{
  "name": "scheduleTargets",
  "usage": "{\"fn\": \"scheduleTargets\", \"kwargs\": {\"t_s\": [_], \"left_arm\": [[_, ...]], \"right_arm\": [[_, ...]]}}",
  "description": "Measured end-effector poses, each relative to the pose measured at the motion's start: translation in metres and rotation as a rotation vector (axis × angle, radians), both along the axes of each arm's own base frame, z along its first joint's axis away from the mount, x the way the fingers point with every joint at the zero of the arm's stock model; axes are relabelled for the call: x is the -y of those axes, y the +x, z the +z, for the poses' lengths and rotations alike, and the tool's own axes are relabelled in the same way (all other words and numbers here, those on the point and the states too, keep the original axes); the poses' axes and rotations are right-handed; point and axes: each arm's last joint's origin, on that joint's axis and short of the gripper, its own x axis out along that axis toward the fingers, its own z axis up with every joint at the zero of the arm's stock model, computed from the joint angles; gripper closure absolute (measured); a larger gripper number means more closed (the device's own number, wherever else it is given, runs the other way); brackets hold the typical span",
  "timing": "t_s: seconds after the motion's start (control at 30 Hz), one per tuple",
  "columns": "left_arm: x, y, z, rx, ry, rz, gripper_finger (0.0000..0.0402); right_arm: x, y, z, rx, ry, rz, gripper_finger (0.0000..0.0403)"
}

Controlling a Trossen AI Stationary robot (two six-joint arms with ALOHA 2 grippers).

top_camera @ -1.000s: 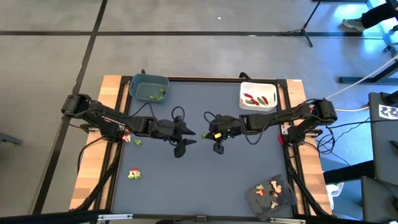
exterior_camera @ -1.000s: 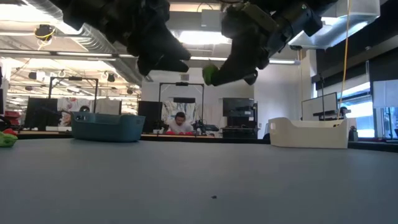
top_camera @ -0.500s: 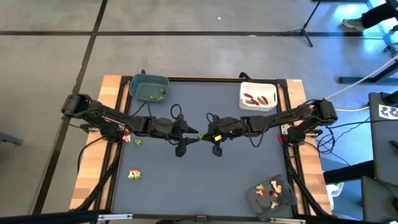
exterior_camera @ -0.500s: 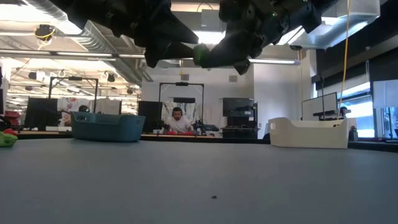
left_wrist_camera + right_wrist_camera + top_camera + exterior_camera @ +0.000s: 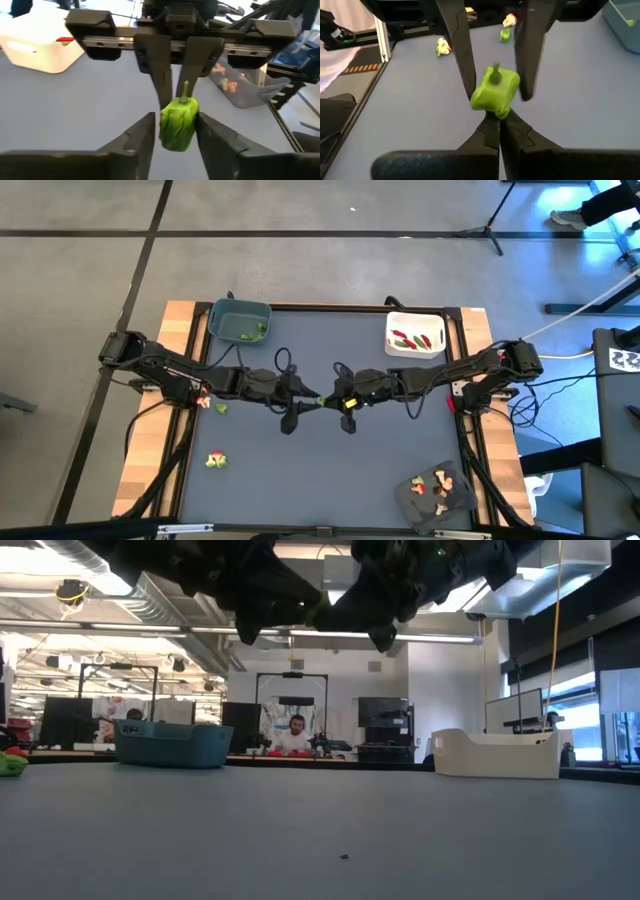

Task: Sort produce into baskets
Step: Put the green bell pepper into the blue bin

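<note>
Above mid-table the two grippers meet tip to tip: a mid-air handover. Right gripper (image 5: 496,125) is pinched shut on the underside of a green pepper (image 5: 495,91), stem pointing upward. Left gripper (image 5: 172,132) has its fingers either side of the pepper, at or almost at its flanks; whether they bear on it yet, cannot tell. Judgement: the pepper is held out high so the left arm can take it and carry it to the blue tub (image 5: 239,319) on its own side, where green bits already lie. Right must not let go until left has a firm squeeze, or the pepper drops to the mat.

White tub (image 5: 415,334) sits at the far right of the mat with red pieces in it. Grey tray (image 5: 436,498) at the near right corner holds pale tan pieces. Loose produce is left by the left arm: a green piece (image 5: 221,408) near its elbow and a small red-and-green cluster (image 5: 215,461) nearer the front edge. So sorting is partly done.

Surface: dark blue-grey mat (image 5: 330,470) in a dark frame, wooden strips on both sides. Room: grey floor with black tape lines, a tripod base; the low view shows an open lab with monitors and a person (image 5: 297,737) seated at a desk behind the table.
</note>
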Motion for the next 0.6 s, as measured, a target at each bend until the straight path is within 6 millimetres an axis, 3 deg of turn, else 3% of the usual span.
{"fn": "scheduleTargets", "kwargs": {"t_s": [0.17,0.3,0.6], "left_arm": [[0.0008,0.0000,0.0000,-0.001,0.010,-0.034,0.0333],[0.0008,-0.0002,-0.0005,-0.007,0.029,-0.041,0.0370],[0.0004,-0.0030,-0.0065,-0.078,0.043,-0.041,0.0358]], "right_arm": [[-0.0001,0.0001,0.0002,0.000,0.022,-0.009,0.0401],[-0.0001,0.0005,-0.0008,-0.011,0.084,-0.039,0.0373],[-0.0001,-0.0031,-0.0047,-0.080,0.119,-0.010,0.0269]]}}
